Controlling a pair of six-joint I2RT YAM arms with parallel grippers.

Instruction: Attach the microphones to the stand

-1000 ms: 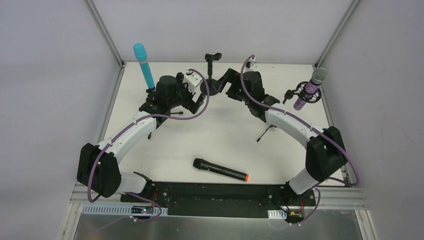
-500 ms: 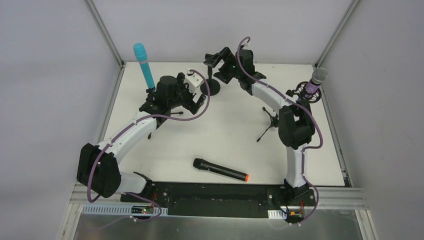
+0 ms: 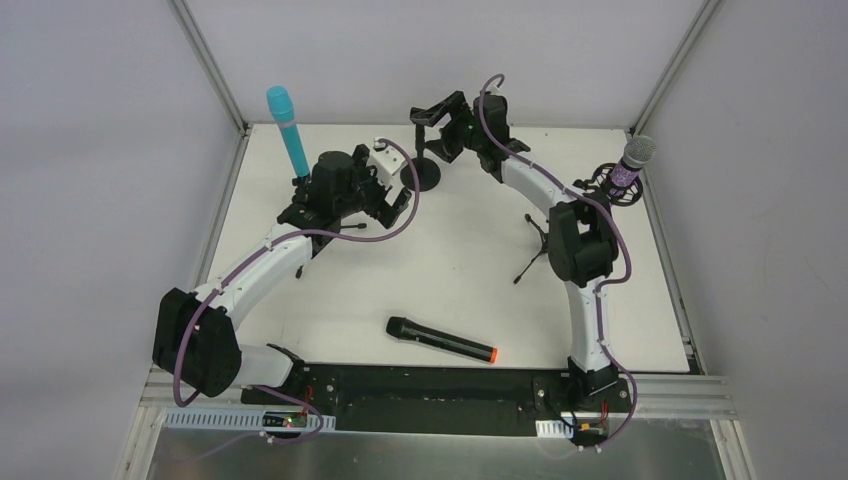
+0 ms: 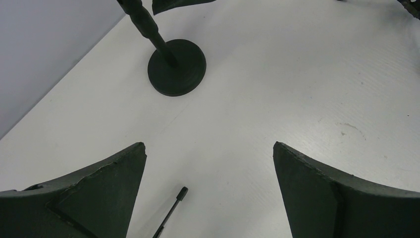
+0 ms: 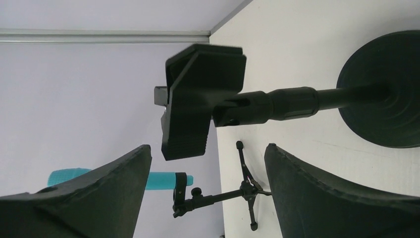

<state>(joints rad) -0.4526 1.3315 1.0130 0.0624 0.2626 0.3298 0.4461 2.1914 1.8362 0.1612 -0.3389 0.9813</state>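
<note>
Table [image 3: 440, 265], white, walled at the back and both sides. Turquoise microphone [image 3: 283, 128]: upright, head up, clipped in a tripod stand [image 5: 218, 197] at the far left corner. Purple microphone [image 3: 628, 170]: silver mesh head up, tilted slightly, held in a second stand [image 3: 603, 186] at the far right edge. Black microphone [image 3: 440, 340]: with an orange end ring, lying flat on the near middle of the table, orange end to the right, well apart from both arms and all stands. Round-base stand [image 3: 421, 172]: at the far middle, upright, its clip [image 5: 203, 106] at the top holding nothing. Left gripper [image 4: 210, 191]: fingers spread wide, holding nothing, hanging over bare table between the turquoise microphone's stand and the round-base stand, pointed toward the round base. Right gripper [image 5: 208, 193]: arm stretched to the far edge, fingers wide apart, holding nothing, raised level with the clip and just beside it; the clip lies ahead of the fingertips, apart from them.
</note>
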